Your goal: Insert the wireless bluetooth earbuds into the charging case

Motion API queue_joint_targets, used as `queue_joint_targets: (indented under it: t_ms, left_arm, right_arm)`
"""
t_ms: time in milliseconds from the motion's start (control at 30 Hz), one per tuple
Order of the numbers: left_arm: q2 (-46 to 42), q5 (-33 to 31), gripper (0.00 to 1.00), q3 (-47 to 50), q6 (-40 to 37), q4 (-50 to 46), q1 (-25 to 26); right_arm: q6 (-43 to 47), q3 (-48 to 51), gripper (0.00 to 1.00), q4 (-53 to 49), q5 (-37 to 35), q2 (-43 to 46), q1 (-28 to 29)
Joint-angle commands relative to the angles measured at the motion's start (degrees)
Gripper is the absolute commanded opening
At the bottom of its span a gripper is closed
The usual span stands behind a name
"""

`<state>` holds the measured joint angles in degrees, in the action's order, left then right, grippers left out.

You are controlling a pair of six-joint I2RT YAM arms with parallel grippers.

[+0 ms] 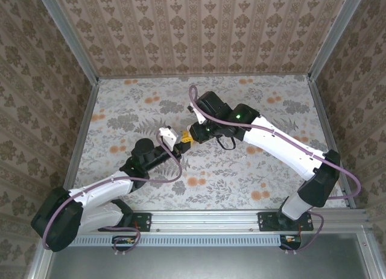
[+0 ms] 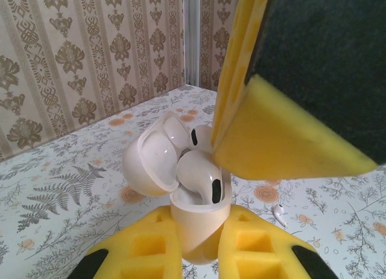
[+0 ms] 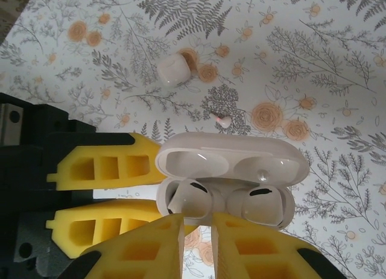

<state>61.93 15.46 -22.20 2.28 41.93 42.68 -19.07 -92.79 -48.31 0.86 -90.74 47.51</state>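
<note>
Left wrist view: your left gripper (image 2: 198, 243) is squeezed tight on the charging case (image 2: 194, 225), lid open, earbuds (image 2: 199, 179) inside. Your right gripper (image 3: 197, 222) is nearly closed at one bud; hold unclear. They look tiny, smooth and slippery, so pinch the round head gently.

charging case (image 2: 194, 217) base hidden inside left tool (image 2: 201, 234), right tool (image 3: 198, 223) cut off below
</note>
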Motion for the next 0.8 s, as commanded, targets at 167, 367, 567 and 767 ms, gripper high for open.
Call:
queue_joint_targets:
  t_ms: [167,367,567,767]
  left_arm:
    - [-2.58,11.55,0.00,-0.56,0.49,2.93,-2.70]
    - [-2.18,20.67,0.00,-2.32,3.33,3.82,-4.95]
    - [0.67,27.65,0.00,-5.76,5.25,3.59,-5.18]
    - [3.91,29.69,0.00,-8.10,6.81,4.39,-5.06]
  right_arm:
    - [-0.63,2.63,0.30,4.57,6.63,10.57,-7.32]
    - [-6.71,7.06,0.47,9.13,22.39,10.58,-16.33]
    - [-14.92,13.85,0.46,17.32,35.73,8.61,-21.13]
    - [-19.91,16.20,0.39,23.17,45.00,5.03,-22.28]
